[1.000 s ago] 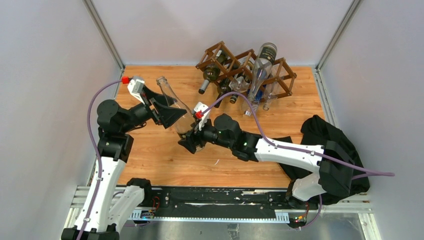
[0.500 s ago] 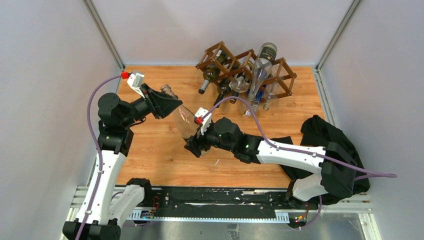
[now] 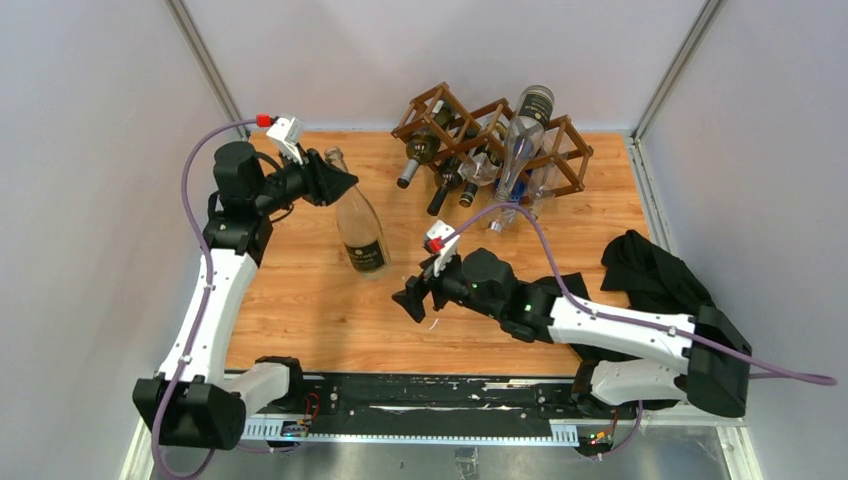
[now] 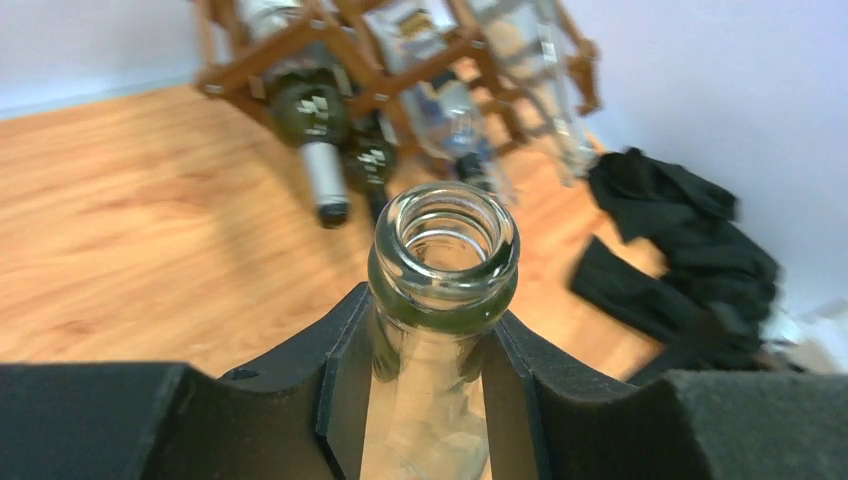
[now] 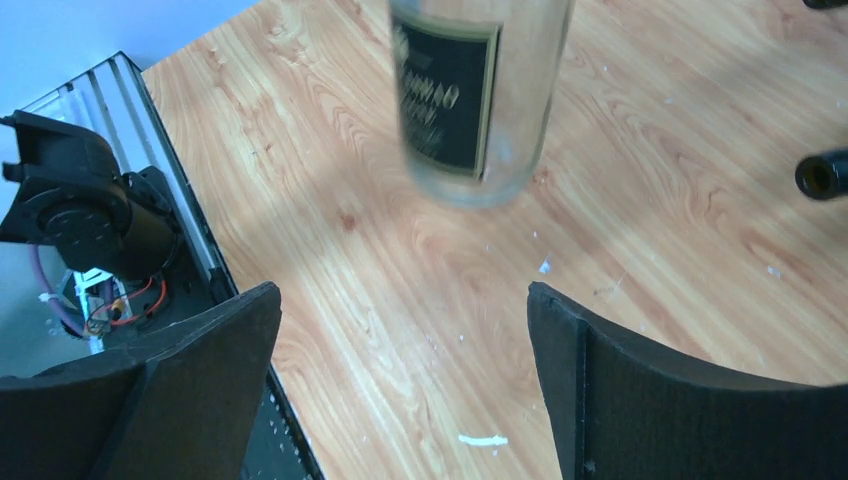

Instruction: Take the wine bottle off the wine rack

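A clear wine bottle with a black label hangs about upright over the left of the wooden table, off the wine rack. My left gripper is shut on its neck just under the lip. In the left wrist view the open bottle mouth rises between my left gripper fingers. My right gripper is open and empty, a short way in front of the bottle. The right wrist view shows the bottle's labelled base beyond my right gripper, apart from both pads.
The rack at the back holds dark bottles and clear bottles, necks pointing toward me. A dark bottle mouth shows at the right edge. A black cloth lies at the table's right side.
My left gripper shut on the bottle's neck and swung it upright toward the back left. My right gripper let go of the bottle's lower end, opened wider and drew back.
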Action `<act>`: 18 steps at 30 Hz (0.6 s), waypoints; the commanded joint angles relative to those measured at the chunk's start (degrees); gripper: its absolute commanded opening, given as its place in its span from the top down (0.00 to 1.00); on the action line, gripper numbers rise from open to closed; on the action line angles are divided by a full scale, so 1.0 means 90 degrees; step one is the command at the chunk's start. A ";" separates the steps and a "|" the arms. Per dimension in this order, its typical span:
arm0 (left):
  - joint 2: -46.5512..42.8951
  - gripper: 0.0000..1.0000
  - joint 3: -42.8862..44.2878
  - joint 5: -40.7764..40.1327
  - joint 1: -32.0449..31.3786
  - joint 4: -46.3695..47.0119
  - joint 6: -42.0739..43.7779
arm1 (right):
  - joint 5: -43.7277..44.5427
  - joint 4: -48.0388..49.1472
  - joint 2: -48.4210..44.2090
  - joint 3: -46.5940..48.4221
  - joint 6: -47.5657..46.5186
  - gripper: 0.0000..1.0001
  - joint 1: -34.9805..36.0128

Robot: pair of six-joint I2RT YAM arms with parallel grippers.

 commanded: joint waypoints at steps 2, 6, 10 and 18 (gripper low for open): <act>0.0266 1.00 0.0651 -0.0632 0.0101 0.0941 0.0341 | 0.0115 -0.0564 -0.0827 -0.0714 0.0546 0.04 0.0137; 0.0656 1.00 0.0816 -0.0947 0.0119 0.1064 0.0878 | 0.0086 -0.2151 -0.1610 -0.0719 0.1079 0.03 0.0235; 0.1230 1.00 0.1007 -0.1092 0.0179 0.1404 0.1140 | 0.0267 -0.4488 -0.2355 -0.0211 0.1766 0.03 0.0240; 0.2300 1.00 0.1143 -0.1309 0.0208 0.2505 0.1492 | 0.1054 -0.8394 -0.2859 0.1904 0.3156 0.00 0.0234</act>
